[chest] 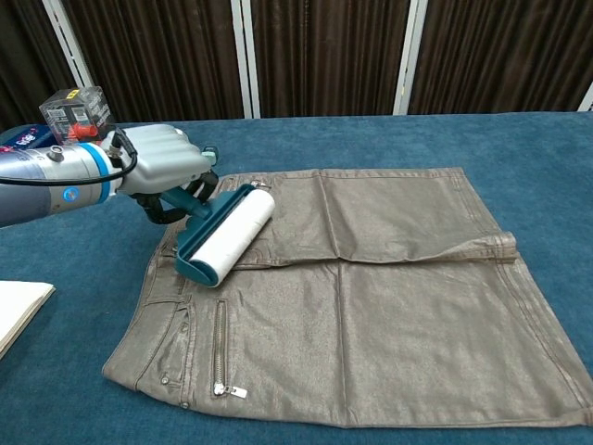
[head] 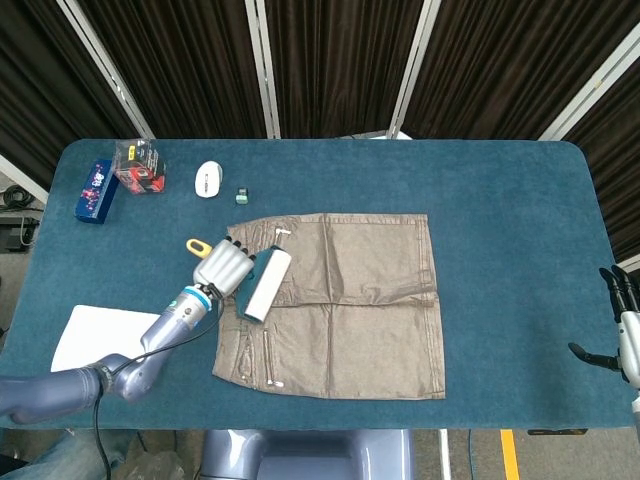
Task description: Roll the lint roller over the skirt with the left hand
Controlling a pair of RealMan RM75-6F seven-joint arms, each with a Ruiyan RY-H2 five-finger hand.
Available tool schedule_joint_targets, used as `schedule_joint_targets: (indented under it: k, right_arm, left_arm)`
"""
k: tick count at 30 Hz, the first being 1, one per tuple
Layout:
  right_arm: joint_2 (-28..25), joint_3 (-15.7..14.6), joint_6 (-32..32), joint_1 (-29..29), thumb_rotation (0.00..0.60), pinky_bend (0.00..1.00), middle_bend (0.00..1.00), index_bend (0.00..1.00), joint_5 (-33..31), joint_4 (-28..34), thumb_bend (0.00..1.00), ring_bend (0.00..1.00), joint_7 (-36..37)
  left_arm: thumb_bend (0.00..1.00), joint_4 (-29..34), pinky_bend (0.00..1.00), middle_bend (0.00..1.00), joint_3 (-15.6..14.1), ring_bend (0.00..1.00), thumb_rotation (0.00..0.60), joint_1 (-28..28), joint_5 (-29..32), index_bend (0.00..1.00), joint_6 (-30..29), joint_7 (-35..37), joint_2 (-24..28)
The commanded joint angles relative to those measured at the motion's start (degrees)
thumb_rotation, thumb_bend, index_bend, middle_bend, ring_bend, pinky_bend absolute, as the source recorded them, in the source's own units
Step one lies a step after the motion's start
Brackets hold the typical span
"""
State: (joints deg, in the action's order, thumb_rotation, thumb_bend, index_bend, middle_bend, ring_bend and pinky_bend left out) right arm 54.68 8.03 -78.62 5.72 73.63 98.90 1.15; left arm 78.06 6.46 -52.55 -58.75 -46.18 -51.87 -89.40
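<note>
A shiny taupe skirt (head: 340, 300) (chest: 371, 287) lies flat in the middle of the blue table, waistband and zips to the left. My left hand (head: 226, 264) (chest: 165, 165) grips the teal handle of a lint roller (head: 263, 284) (chest: 225, 235). Its white roll rests on the skirt's waistband area, near the upper zip. My right hand (head: 625, 335) shows only at the right edge of the head view, off the table's edge, fingers spread and holding nothing.
Along the table's back left are a blue box (head: 96, 189), a clear box (head: 139, 166) (chest: 76, 111), a white mouse (head: 208, 179) and a small teal object (head: 241, 196). The yellow end of the lint roller's handle shows just beside my left hand. White paper (head: 100, 340) sits at the front left.
</note>
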Motion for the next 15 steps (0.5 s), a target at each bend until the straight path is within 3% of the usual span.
schedule_joint_targets:
  k: [1, 15]
  right_arm:
    - [-0.1, 0.1, 0.1, 0.0, 0.6, 0.0, 0.0, 0.0, -0.2, -0.1, 0.0, 0.0, 0.4]
    - [-1.4, 0.6, -0.2, -0.7, 0.6, 0.0, 0.0, 0.0, -0.5, -0.8, 0.0, 0.0, 4.0]
  left_arm:
    - [0.71, 0.4, 0.47, 0.51, -0.1, 0.39, 0.6, -1.4, 1.1, 0.65, -0.6, -2.0, -1.5]
    - [0.71, 3.5, 0.48, 0.51, 0.5, 0.39, 0.6, -11.3, 10.6, 0.65, -4.6, -19.3, -11.5]
